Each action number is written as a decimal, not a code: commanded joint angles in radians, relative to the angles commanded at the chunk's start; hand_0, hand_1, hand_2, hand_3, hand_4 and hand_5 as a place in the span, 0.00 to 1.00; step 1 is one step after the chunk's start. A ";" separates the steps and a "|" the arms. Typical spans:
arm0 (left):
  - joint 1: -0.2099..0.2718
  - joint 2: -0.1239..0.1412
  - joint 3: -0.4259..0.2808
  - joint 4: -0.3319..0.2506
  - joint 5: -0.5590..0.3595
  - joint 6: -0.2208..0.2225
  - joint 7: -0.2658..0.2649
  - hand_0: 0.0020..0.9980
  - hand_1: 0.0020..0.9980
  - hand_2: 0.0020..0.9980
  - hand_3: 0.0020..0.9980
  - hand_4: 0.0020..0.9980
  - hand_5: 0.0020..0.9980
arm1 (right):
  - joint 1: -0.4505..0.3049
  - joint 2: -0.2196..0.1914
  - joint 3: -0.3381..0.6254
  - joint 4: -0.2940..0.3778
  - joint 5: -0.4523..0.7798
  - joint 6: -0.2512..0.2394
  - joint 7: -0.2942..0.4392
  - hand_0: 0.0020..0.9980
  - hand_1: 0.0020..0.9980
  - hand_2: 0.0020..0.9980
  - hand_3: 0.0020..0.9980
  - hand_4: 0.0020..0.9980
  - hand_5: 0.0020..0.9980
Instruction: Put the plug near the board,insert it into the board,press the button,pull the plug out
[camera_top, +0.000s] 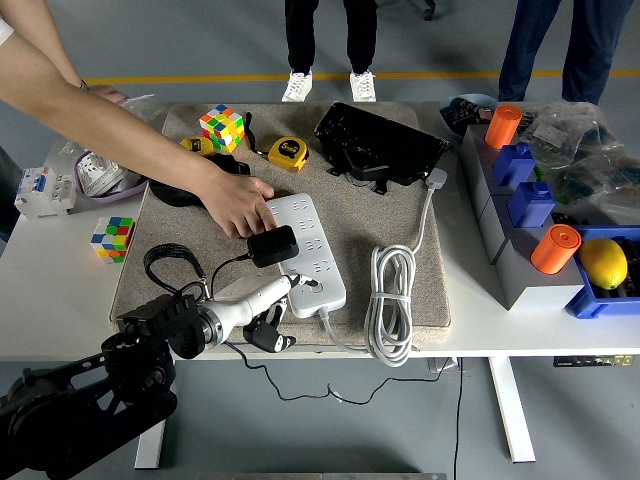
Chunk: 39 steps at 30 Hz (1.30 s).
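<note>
A white power board (318, 238) lies on a beige mat (380, 215) in the head view. A black plug (272, 245) sits on the board's left side, its black cord trailing off to the left. A person's hand (235, 203) rests on the board's far left end, just behind the plug. My left hand (262, 300) reaches in from the lower left, with one white finger (288, 284) stretched out against the board's near end. Its other fingers are curled under and hold nothing. The right arm is out of view.
A coiled white cable (392, 300) lies right of the board. Behind it are a black case (378, 142), a yellow tape measure (288, 152) and a puzzle cube (222, 127). Another cube (112, 237) sits left of the mat. Grey and blue bins (520, 200) stand at the right.
</note>
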 joint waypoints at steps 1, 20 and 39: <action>0.000 0.001 0.000 -0.001 -0.002 -0.003 0.001 0.05 0.11 0.16 0.88 0.79 0.00 | 0.000 0.000 0.000 0.000 0.000 0.000 0.000 0.61 0.61 0.57 0.54 0.70 0.23; -0.008 -0.002 0.006 -0.007 -0.008 -0.003 -0.005 0.05 0.11 0.16 0.87 0.79 0.00 | 0.000 0.001 0.002 0.001 -0.002 0.000 0.000 0.61 0.61 0.57 0.54 0.70 0.23; 0.008 0.006 -0.066 0.000 -0.193 0.227 -0.286 0.13 0.17 0.25 0.78 0.79 0.07 | 0.001 0.003 0.002 -0.001 -0.002 0.001 0.000 0.61 0.61 0.57 0.54 0.70 0.23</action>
